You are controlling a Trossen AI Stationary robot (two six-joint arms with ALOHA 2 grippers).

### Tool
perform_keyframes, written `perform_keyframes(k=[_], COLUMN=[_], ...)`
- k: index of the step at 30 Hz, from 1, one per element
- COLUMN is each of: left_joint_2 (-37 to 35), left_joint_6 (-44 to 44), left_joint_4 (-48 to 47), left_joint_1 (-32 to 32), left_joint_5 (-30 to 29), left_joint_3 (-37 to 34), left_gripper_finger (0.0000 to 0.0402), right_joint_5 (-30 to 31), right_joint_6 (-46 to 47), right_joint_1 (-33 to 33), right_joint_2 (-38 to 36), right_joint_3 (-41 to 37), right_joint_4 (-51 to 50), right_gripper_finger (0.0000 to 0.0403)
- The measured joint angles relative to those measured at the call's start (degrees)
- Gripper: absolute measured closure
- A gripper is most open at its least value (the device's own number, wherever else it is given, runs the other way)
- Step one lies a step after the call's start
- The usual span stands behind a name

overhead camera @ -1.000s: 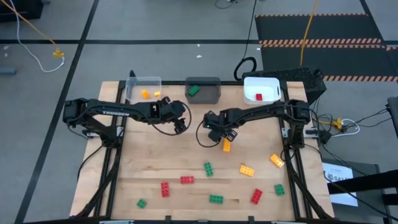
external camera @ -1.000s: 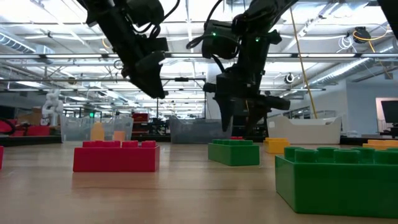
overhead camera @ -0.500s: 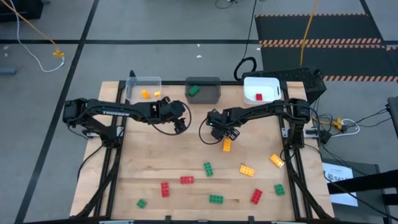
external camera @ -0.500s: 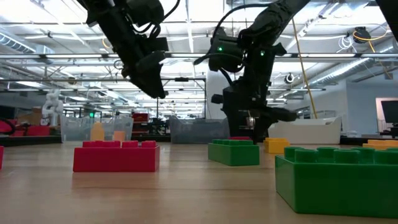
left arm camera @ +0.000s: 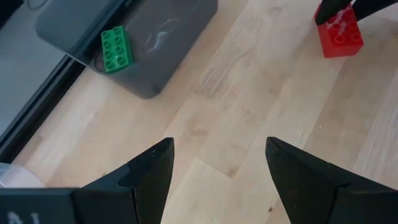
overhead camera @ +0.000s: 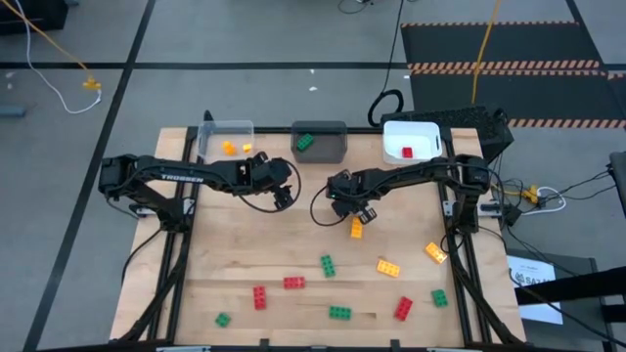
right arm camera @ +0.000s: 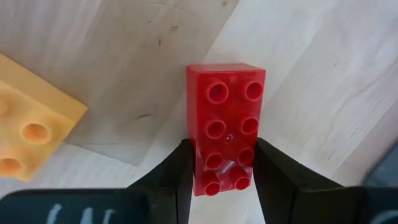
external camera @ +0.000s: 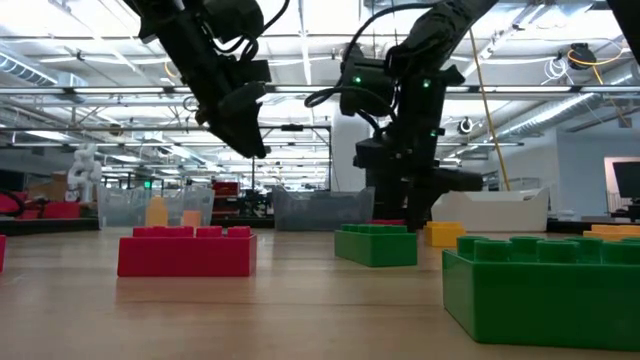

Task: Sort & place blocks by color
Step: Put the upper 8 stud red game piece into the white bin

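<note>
Small studded blocks in red, green and orange lie scattered on the near half of the wooden table (overhead camera: 235,254). My right gripper (overhead camera: 343,202) is down at mid-table, shut on a red block (right arm camera: 225,127), with an orange block (overhead camera: 356,228) just beside it. In the low view the right gripper (external camera: 402,215) reaches down to the tabletop. My left gripper (overhead camera: 284,192) hovers open above bare wood left of centre; the left wrist view shows its fingers (left arm camera: 149,177) spread wide, touching nothing. My right gripper pinches the red block between its two fingers, one finger (right arm camera: 179,171) on each long side, at one end of the block (right arm camera: 225,171). The fingers come from above, pointing down, and lie across the block. The block lies flat, studs up, on the table.
Three bins stand along the far edge: a clear bin (overhead camera: 227,142) with orange blocks, a dark grey bin (overhead camera: 333,147) with a green block (left arm camera: 116,48), a white bin (overhead camera: 425,132) with a red block. Loose blocks such as a green one (overhead camera: 328,264) dot the near half.
My right gripper has come down to the tabletop over the red block, shifting slightly toward the table's right and turning a little. The left arm has kept still.
</note>
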Motion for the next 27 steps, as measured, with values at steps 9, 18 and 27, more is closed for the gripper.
perform_keyframes(k=[9, 18, 27], left_joint_2=[0.0, 0.0, 0.0], left_joint_6=[-0.2, -1.7, -1.2], left_joint_4=[0.8, 1.9, 5.2], left_joint_1=[-0.1, -0.5, -1.9], left_joint_5=[0.0, 0.1, 0.2], left_joint_3=[0.0, 0.0, 0.0], left_gripper_finger=[0.0147, 0.0147, 0.0147], right_joint_5=[8.6, 15.2, 10.7], right_joint_6=[5.3, 14.0, 20.4], right_joint_1=[-1.4, -15.1, -30.8], right_joint_2=[-11.0, -25.9, -29.7], right_joint_3=[-0.1, 0.0, 0.0], right_joint_4=[-0.3, -6.9, -9.0], right_gripper_finger=[0.0288, 0.0288, 0.0288])
